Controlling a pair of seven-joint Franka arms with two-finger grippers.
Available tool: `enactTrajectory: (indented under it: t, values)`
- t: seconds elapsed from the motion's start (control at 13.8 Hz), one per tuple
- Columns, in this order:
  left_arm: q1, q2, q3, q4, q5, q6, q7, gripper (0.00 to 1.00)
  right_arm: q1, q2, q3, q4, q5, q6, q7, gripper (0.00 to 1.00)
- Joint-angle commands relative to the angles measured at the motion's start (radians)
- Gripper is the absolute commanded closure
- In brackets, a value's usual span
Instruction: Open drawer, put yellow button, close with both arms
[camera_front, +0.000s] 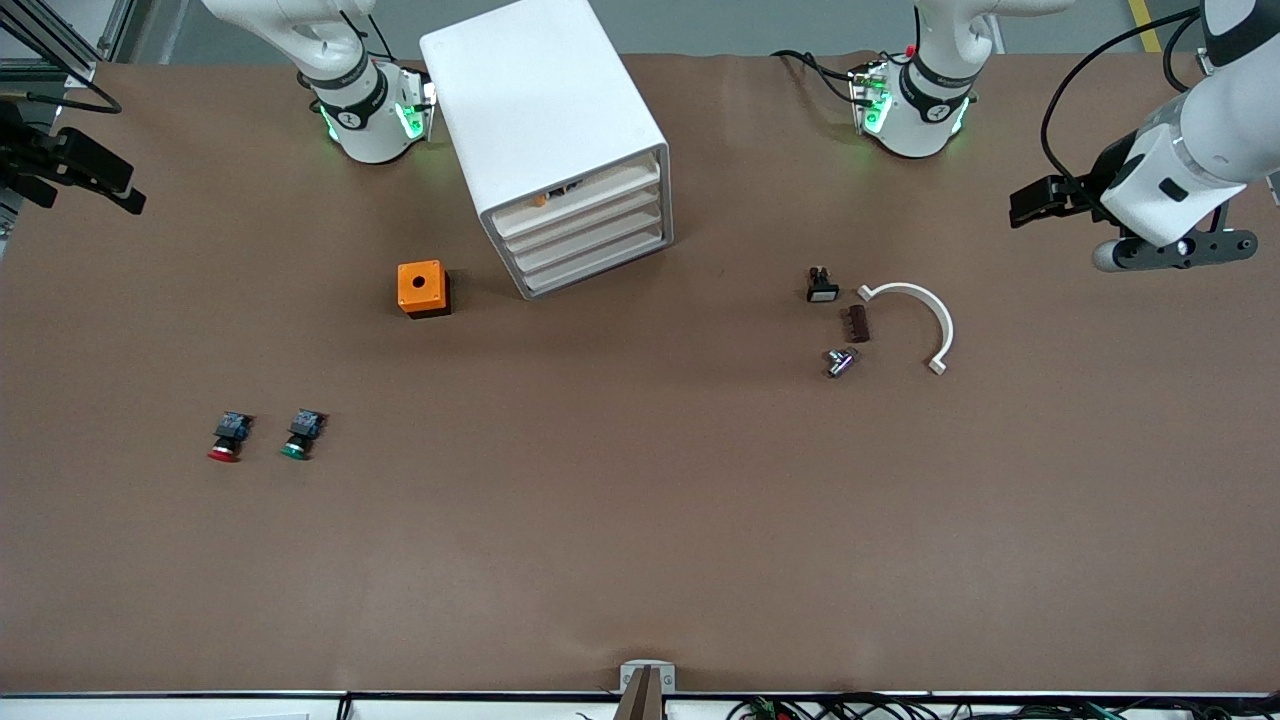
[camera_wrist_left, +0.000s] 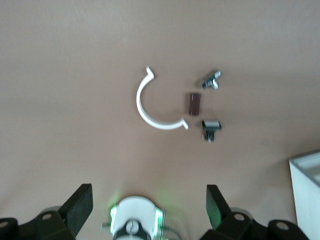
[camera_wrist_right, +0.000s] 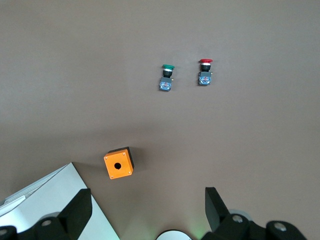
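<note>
Right gripper at 9 o'clock table edge, hanging in air, fingers spread, empty.

Cabinet at 12 o'clock; drawer, topmost of 4, looks shut; yellow button glimpsed inside. Button: light, rigid, slick cap; grip dark body. Drawer: light plastic, push front evenly.

Left gripper at 3 o'clock, in air, fingers apart, empty.

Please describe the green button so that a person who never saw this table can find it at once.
Start from the white cabinet, then find the orange box on the table beside it. Nearer to the front camera than that box, toward the right arm's end, two small buttons lie side by side. The green button is the green-capped one; its neighbour, the red button, has a red cap.
</note>
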Motion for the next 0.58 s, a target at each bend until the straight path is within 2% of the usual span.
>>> enactTrajectory:
  t: [0.0, 0.22, 0.51]
  values:
    - [-0.001, -0.052, 0.000, -0.101, 0.028, 0.164, 0.021, 0.00, -0.006, -0.027, -0.001, -0.029, -0.005, 0.015, -0.046, 0.00]
    - [0.011, -0.029, 0.001, -0.060, 0.036, 0.215, 0.041, 0.00, -0.003, -0.024, -0.003, -0.029, 0.000, 0.019, -0.049, 0.00]
    - [0.020, 0.005, 0.003, 0.081, 0.034, 0.149, 0.043, 0.00, -0.009, -0.023, -0.004, -0.029, 0.035, 0.028, -0.049, 0.00]
